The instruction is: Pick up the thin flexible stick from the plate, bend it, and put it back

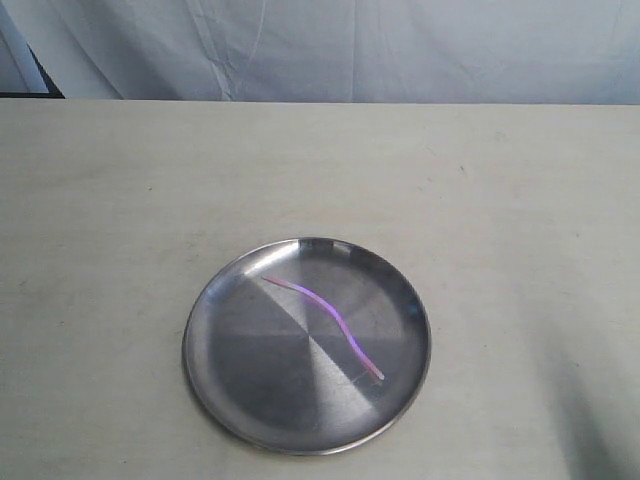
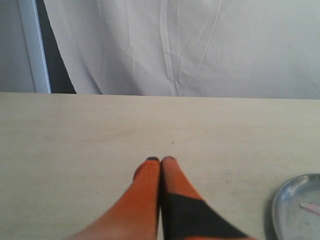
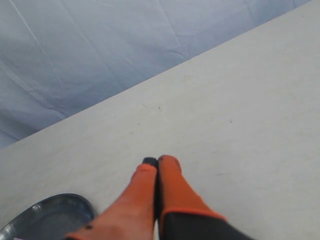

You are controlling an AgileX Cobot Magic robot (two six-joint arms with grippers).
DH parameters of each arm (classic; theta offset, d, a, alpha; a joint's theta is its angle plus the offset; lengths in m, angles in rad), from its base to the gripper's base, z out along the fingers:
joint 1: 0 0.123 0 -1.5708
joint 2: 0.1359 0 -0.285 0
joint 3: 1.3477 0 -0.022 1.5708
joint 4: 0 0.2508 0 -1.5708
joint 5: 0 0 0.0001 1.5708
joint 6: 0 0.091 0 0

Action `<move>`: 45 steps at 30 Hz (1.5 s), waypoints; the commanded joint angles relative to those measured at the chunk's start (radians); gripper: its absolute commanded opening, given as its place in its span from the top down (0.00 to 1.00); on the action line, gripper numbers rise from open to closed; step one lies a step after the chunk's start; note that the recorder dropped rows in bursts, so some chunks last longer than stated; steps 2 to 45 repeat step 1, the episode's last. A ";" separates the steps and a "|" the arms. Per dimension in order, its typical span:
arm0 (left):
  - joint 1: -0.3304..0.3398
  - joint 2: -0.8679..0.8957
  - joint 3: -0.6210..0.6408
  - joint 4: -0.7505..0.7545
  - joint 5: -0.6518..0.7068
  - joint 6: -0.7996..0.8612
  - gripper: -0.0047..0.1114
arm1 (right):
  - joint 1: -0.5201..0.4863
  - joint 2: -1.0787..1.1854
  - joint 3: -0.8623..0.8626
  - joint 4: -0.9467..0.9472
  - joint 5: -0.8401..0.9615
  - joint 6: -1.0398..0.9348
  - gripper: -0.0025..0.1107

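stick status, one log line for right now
stick: wavy, lying in plate, not held | left jaws: shut, empty, off plate | right jaws: shut, empty, off plate

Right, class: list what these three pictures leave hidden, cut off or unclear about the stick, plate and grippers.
1. Exterior view: neither gripper is in frame, so how far each stands from the plate is unknown.
2. Left wrist view: the frame edge cuts the plate; only the tip of the stick shows.
3. Right wrist view: the plate is cut by the edge and partly behind the right gripper; the stick cannot be made out.
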 commanded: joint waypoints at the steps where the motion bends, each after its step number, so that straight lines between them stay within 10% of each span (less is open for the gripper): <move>1: -0.003 -0.008 0.003 0.007 0.000 -0.001 0.96 | -0.005 -0.006 0.003 -0.003 -0.006 -0.001 0.98; 45: -0.003 -0.008 0.003 0.007 0.000 -0.001 0.96 | -0.005 -0.006 0.003 -0.003 -0.006 -0.001 0.98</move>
